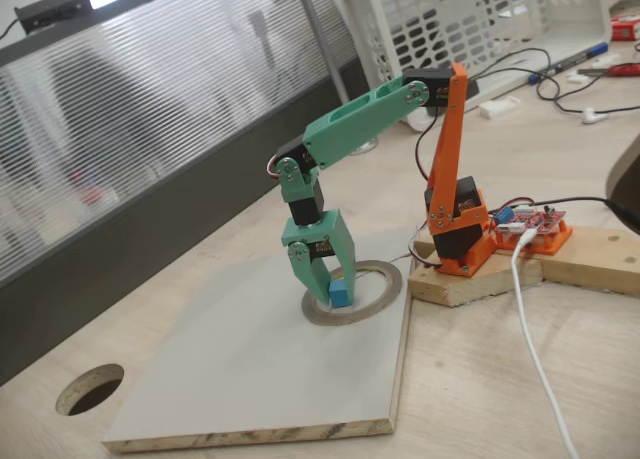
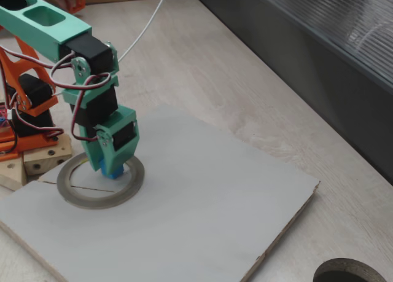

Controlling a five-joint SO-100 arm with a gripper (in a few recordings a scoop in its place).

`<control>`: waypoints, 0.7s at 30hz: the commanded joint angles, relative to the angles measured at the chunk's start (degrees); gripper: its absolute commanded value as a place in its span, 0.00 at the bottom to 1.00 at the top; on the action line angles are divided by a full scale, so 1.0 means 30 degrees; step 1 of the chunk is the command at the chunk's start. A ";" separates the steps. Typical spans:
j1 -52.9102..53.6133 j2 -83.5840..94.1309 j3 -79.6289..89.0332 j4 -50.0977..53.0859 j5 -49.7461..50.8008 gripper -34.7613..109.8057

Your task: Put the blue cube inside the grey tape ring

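Small bright-blue plain cube: sits low between the two fingers of the teal two-finger claw, at or just above the board, inside the opening of the grey tape ring. Thin flat grey tape ring with yellowish inner rim: lies flat on the pale grey board, itself on the light wooden table, near the arm's orange base; presumably kept within easy reach. Claw: points straight down over the ring, fingers narrowly apart with the cube between them; whether they press it or have let go cannot be told. Judgement: placement stage, cube at its goal, release and lift remaining. Round hole in the table: well apart. Writing, brands: none legible.
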 commanded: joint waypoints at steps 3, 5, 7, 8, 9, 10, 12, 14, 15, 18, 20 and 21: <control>0.1113 0.0410 0.0176 -0.0088 0.0117 0.25; 0.1113 0.0352 0.0205 -0.0029 0.0117 0.25; 0.1113 0.0322 0.0205 -0.0059 0.0117 0.25; 0.1084 0.0322 0.0205 -0.0059 0.0117 0.25; 0.1055 0.0352 0.0205 -0.0059 0.0117 0.25; 0.1055 0.0293 0.0205 -0.0088 0.0146 0.25; 0.1084 0.0176 0.0205 -0.0088 0.0146 0.25; 0.1113 0.0176 0.0205 -0.0029 0.0146 0.25; 0.1113 0.0176 0.0205 0.0000 0.0146 0.25; 0.1113 0.0176 0.0205 0.0000 0.0146 0.25; 0.1113 0.0146 0.0234 0.0029 0.0146 0.25; 0.1113 0.0146 0.0234 0.0029 0.0146 0.25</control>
